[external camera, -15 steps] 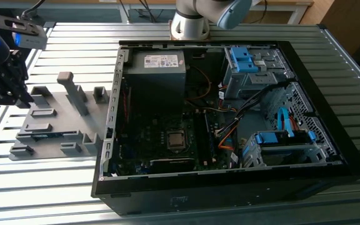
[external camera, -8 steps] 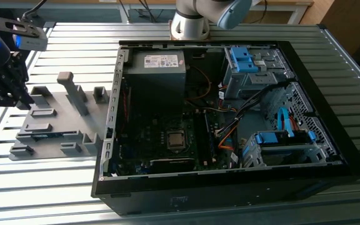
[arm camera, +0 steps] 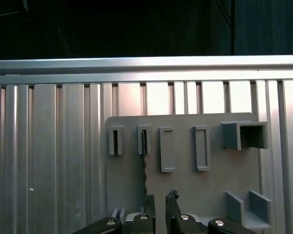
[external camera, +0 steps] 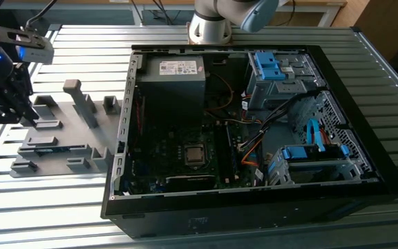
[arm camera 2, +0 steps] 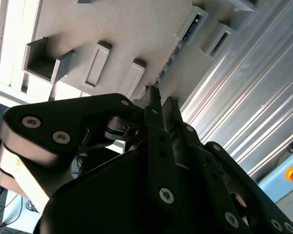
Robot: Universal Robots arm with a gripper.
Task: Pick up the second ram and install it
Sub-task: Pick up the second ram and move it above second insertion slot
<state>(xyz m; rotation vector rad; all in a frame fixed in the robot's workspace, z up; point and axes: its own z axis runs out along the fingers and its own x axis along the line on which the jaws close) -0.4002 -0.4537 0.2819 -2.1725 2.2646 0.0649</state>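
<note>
Pincer released, narrow gap, grasping nothing; hovers over grey holder tray on worktop, at exterior view's left of open PC case. Second ram on edge in tray slot, thin edge up for grasping, near fingertips.

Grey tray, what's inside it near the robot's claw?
A thin memory stick sits on its edge in one narrow slot of the grey tray, running toward the open gripper. In the first wrist view its near end is hidden behind the gripper.
</note>
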